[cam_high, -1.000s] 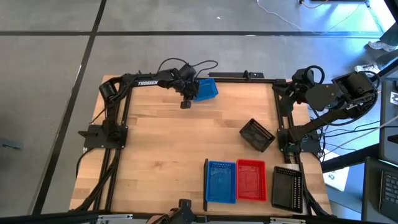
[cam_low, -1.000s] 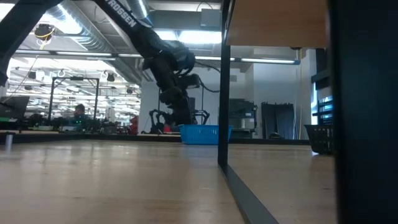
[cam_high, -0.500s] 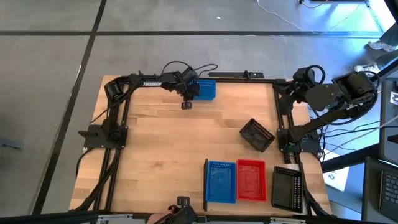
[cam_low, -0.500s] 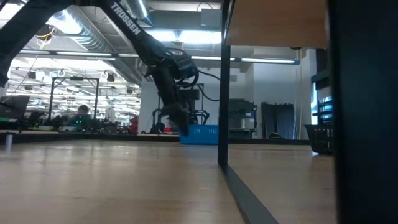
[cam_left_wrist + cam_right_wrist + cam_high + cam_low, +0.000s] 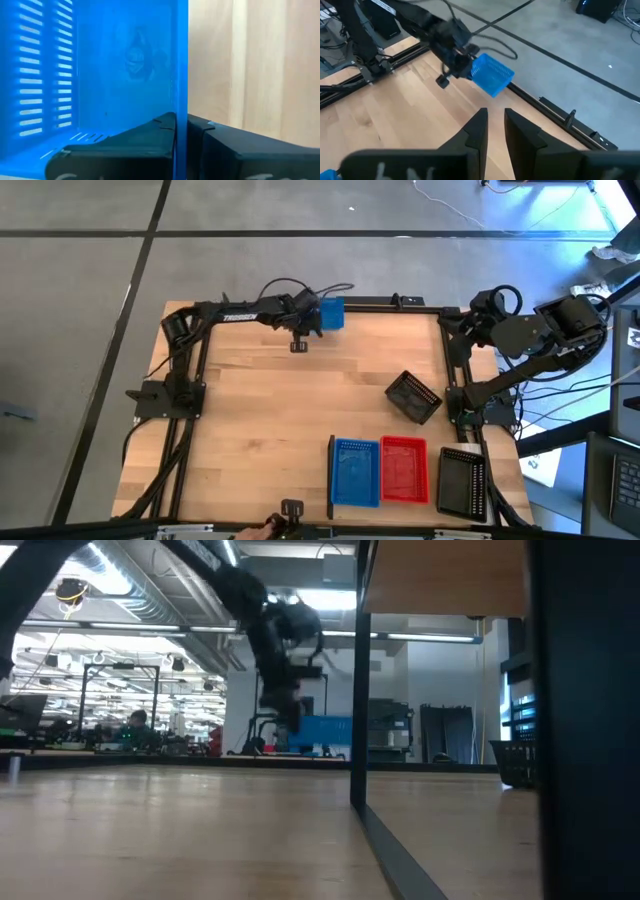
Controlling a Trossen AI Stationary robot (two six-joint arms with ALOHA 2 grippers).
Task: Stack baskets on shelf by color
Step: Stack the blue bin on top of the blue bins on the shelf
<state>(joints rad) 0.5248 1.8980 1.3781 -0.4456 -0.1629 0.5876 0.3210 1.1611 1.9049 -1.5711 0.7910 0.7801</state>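
Baskets: we count five. We see a blue basket (image 5: 331,313) at about 12 o'clock on the table (image 5: 270,420), by the far rail; in the low view it (image 5: 322,731) hangs clear of the table top.
Shelf: we see the pale panel (image 5: 400,515) at 5 o'clock, edged by a thin black bar (image 5: 331,477).
Shelf load: we find a second blue basket (image 5: 356,472) touching a red basket (image 5: 404,470), and a black basket (image 5: 463,483) just beside the red one, toward 4 o'clock.
Loose basket: we note a tilted black basket (image 5: 413,396) at 3 o'clock, near the right frame, apart from the shelf row.
Left gripper: we see the left gripper (image 5: 313,320) clenched on the raised blue basket; in the left wrist view its fingers (image 5: 150,137) pinch the basket's wall (image 5: 179,75) from both sides.
Right gripper: we see the right gripper (image 5: 493,127) waiting off the table's 2 o'clock corner, its fingers a narrow gap apart, holding nothing.
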